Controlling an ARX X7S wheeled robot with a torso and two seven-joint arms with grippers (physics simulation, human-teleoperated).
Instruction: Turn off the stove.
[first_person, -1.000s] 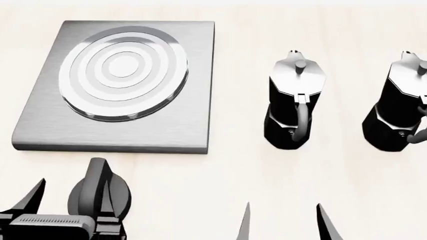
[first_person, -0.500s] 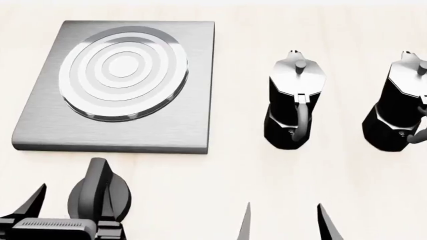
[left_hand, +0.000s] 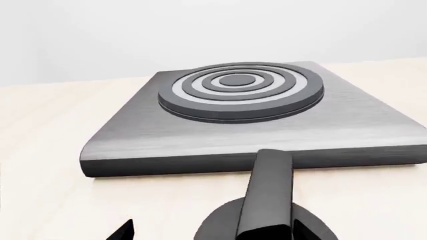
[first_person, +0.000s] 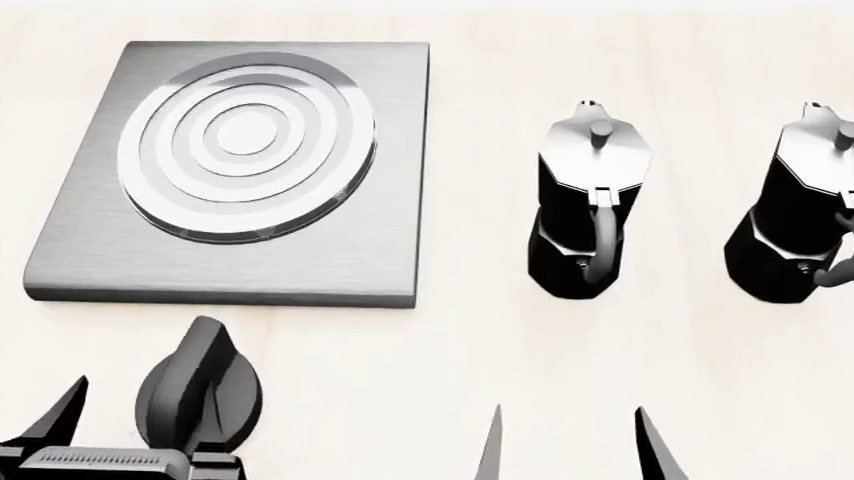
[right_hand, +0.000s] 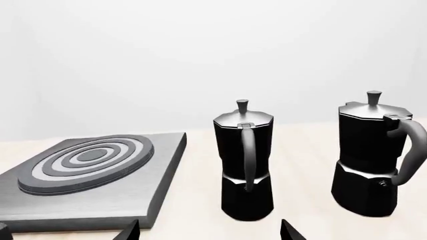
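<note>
Head view: the stove (first_person: 227, 170), a flat brushed-grey square plate with a round burner (first_person: 247, 145) of concentric rings, lies in the upper left of the frame on a pale wooden table (first_person: 467, 350). Nothing stands on the burner. The black ridged knob (first_person: 200, 395) sits apart from the plate, just below its front edge, lower left of frame; its ridge points toward the plate, tilted slightly right.

The left gripper (first_person: 134, 430) is at the bottom-left corner. Jaws parted: one dark fingertip shows left of the knob and clear of it, the other overlaps the knob's lower right side. Whether that finger touches the knob cannot be told. In the left wrist view the knob (left_hand: 267, 210) fills the bottom centre, with the stove plate (left_hand: 253, 125) just behind it.

The right gripper (first_person: 574, 445) is at bottom centre-right, fingers spread, holding nothing, over bare table.

Containers: two black-and-silver moka pots stand upright to the right of the stove, well apart from it. The nearer moka pot (first_person: 587, 215) is centre-right; the second moka pot (first_person: 801, 215) is cut by the right edge. Lids are closed on both, contents not visible. Handles face the camera. The right wrist view shows both pots side by side, not touching.
</note>
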